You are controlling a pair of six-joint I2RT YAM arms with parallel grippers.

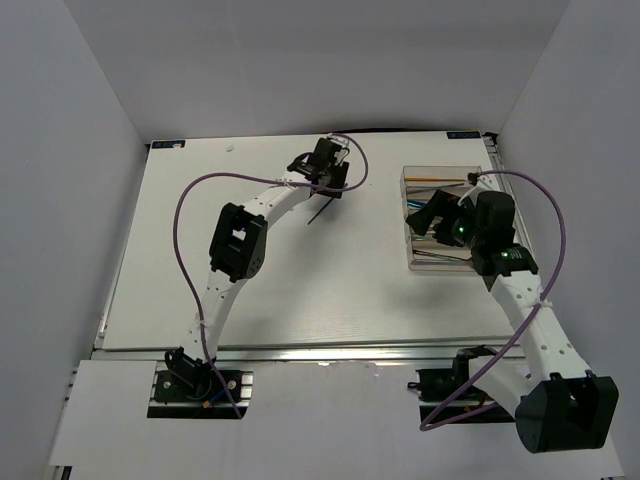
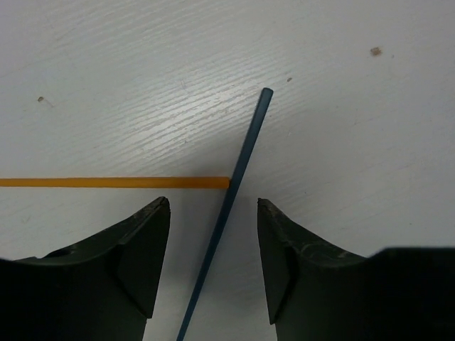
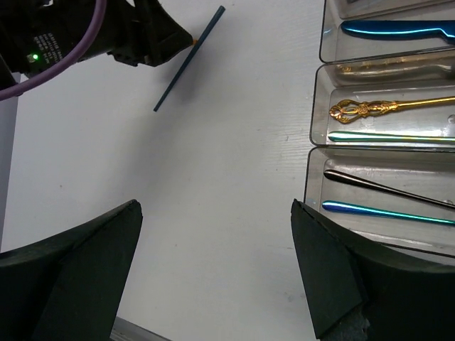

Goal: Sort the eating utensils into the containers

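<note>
A dark blue chopstick (image 2: 234,185) lies on the white table and runs up between the fingers of my left gripper (image 2: 213,203). The jaws stand apart on either side of it without touching it. An orange chopstick (image 2: 114,182) lies flat, its end meeting the blue one. From above, my left gripper (image 1: 331,188) is at the far middle of the table over the dark chopstick (image 1: 318,213). My right gripper (image 1: 422,214) hangs wide open and empty at the left edge of the clear tray (image 1: 412,178). The tray (image 3: 310,177) holds a blue knife (image 3: 391,30), a gold-handled piece (image 3: 370,109) and dark and blue-green pieces.
White walls close in the table on the left, back and right. A metal rail runs along the near edge by the arm bases. The left arm's purple cable (image 1: 182,215) loops out over the table's left half.
</note>
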